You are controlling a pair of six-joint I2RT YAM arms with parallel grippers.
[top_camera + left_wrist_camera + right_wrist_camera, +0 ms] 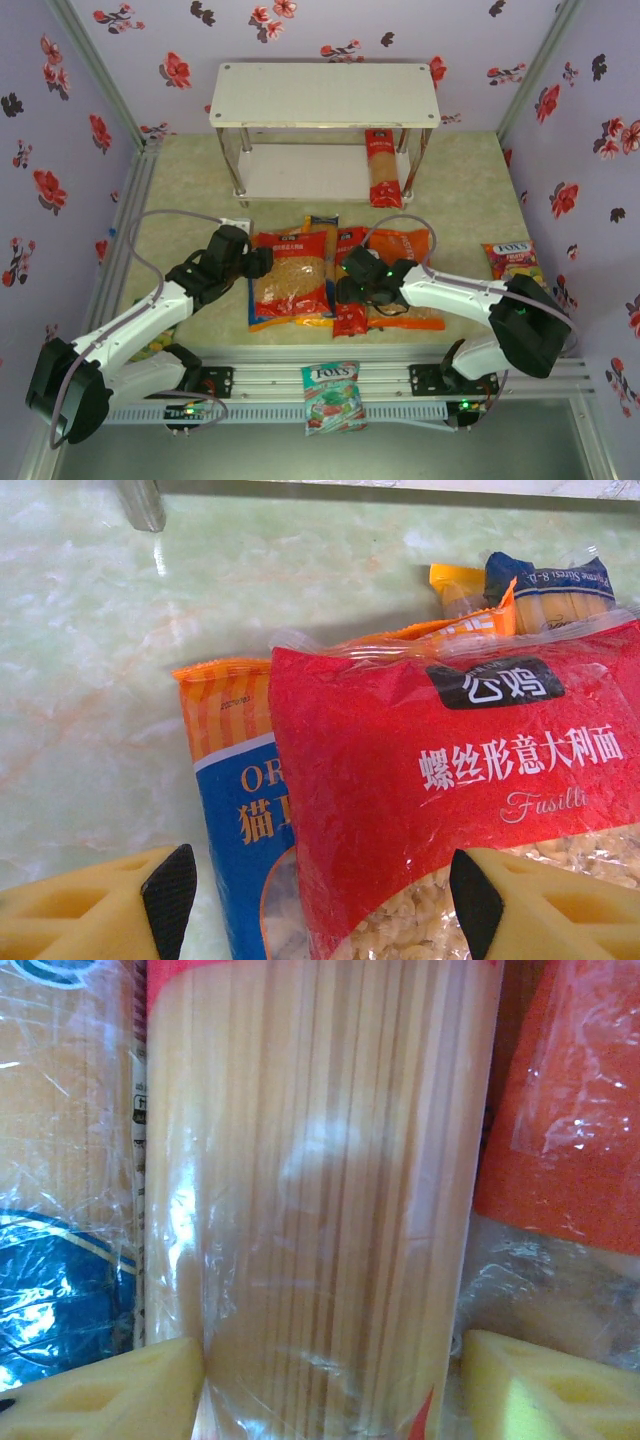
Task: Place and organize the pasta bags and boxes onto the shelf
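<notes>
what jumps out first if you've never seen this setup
The bright heap of pasta packs lies mid-table between the two arms, with the red fusilli bag on top at its left. Behind it stands the white two-tier shelf, one spaghetti pack on its lower board at the right. Lilac walls with red flowers surround everything.

I am in a little robot test box: purple walls with red flowers (330,25) around my pale green stone-look table (470,200), silver metal rail (270,378) near.
</notes>
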